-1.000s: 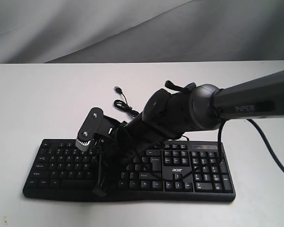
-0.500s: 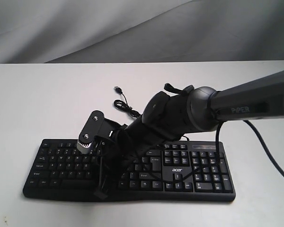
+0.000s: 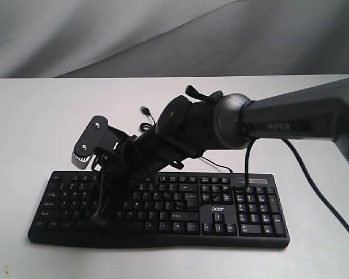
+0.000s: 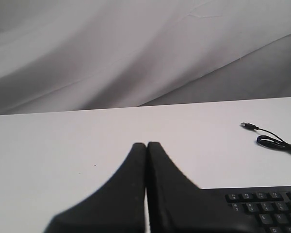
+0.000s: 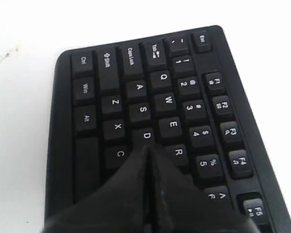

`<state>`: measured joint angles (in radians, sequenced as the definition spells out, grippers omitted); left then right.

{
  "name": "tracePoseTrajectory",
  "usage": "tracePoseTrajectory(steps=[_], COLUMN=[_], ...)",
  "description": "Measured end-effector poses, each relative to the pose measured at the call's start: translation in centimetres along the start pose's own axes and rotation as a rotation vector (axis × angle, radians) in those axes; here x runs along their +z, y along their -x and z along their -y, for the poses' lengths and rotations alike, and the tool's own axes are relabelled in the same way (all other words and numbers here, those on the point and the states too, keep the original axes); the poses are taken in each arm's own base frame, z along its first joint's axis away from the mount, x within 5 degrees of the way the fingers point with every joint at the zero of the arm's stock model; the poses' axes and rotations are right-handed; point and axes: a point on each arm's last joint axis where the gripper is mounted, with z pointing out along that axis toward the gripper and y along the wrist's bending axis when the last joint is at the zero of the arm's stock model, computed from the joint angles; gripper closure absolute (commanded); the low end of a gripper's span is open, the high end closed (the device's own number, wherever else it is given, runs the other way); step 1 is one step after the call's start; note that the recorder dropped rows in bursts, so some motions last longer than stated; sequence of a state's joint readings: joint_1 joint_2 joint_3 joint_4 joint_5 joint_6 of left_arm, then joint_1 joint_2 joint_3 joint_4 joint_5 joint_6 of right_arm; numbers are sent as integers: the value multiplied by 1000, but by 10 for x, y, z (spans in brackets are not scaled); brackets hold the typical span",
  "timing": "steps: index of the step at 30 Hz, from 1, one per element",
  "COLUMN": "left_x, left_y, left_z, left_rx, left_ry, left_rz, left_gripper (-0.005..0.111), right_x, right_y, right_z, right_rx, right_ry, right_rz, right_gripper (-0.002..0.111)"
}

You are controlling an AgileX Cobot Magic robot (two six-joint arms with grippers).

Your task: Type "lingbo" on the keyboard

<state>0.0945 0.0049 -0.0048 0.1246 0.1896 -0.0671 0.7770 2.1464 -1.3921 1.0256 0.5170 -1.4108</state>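
The black keyboard (image 3: 180, 218) with its white acer logo lies across the front of the white table. My right arm reaches over it toward its left half. The right gripper (image 3: 98, 220) points down with its fingers pressed together and nothing between them. In the right wrist view the right gripper (image 5: 148, 148) has its tips at the keyboard (image 5: 136, 87), beside the D key, hiding the key beneath. I cannot tell whether a key is pressed. The left gripper (image 4: 146, 144) is shut and empty above bare table, with a corner of the keyboard (image 4: 266, 208) beside it.
The keyboard's thin black USB cable (image 3: 146, 111) lies coiled on the table behind the keyboard, and the same cable (image 4: 271, 141) shows in the left wrist view. A grey cloth backdrop (image 3: 104, 35) hangs behind the white table (image 3: 35, 116). The left arm is outside the exterior view.
My right arm has swung left along the keyboard. The shut fingertips have gone from near the front edge at the middle to the left letter keys.
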Motion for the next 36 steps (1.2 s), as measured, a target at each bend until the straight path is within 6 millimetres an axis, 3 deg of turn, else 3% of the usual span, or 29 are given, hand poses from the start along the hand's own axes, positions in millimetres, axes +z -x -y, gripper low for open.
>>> tracePoseTrajectory(steps=[24,30,36], left_x=[0,0,0], left_y=[0,0,0], left_z=[0,0,0], left_rx=[0,0,0], left_ry=[0,0,0], left_rz=[0,0,0], left_gripper=[106,106,106], right_x=[17,16,3], right_y=[-17,-16,-7], right_z=[3,3,0], right_rx=[10,8,-7], right_ry=[8,4,10], right_rz=[-73,-71,-64], right_gripper=[108,108,108])
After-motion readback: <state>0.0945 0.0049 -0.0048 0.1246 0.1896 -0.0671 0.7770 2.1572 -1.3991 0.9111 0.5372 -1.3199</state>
